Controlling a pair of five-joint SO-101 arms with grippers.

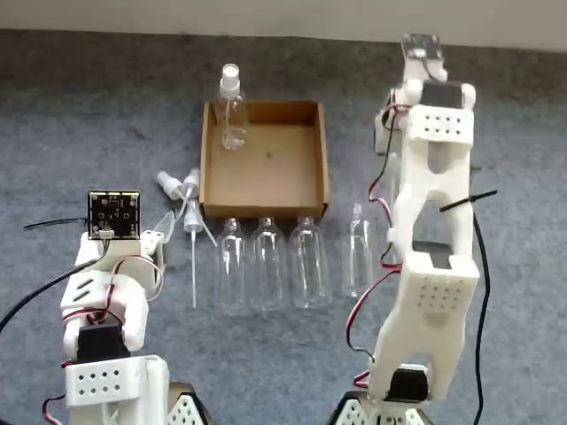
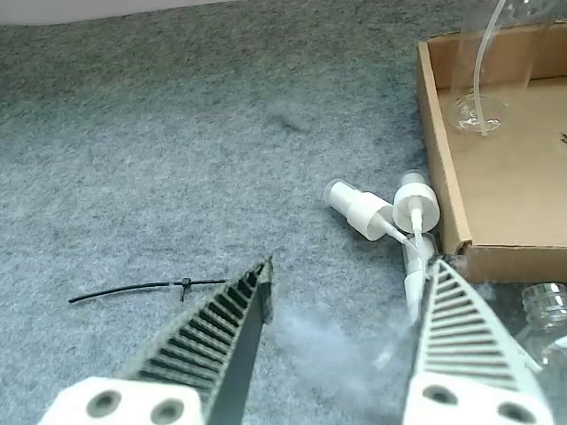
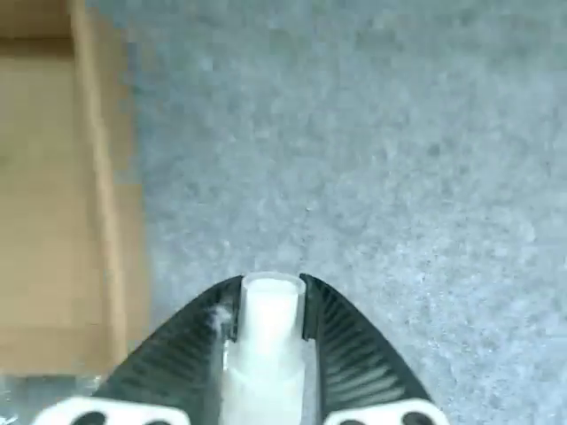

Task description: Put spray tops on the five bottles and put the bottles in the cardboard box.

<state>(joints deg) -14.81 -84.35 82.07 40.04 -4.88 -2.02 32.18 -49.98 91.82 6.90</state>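
A cardboard box (image 1: pixel 266 181) lies open on the grey carpet, and one capped bottle (image 1: pixel 232 111) stands in its far left corner. Three clear uncapped bottles (image 1: pixel 267 261) lie side by side in front of the box. A fourth bottle (image 1: pixel 357 248) lies apart, beside the right arm (image 1: pixel 434 177). My right gripper (image 3: pixel 270 285) is shut on a spray top, with the box edge (image 3: pixel 97 177) close by. Three loose spray tops (image 2: pixel 359 208) lie left of the box. My left gripper (image 2: pixel 351 266) is open just short of them, with nothing held.
A black cable tie (image 2: pixel 151 288) lies on the carpet near the left gripper. One spray top's long dip tube (image 1: pixel 194 274) runs alongside the leftmost lying bottle. Open carpet extends left and right of the box.
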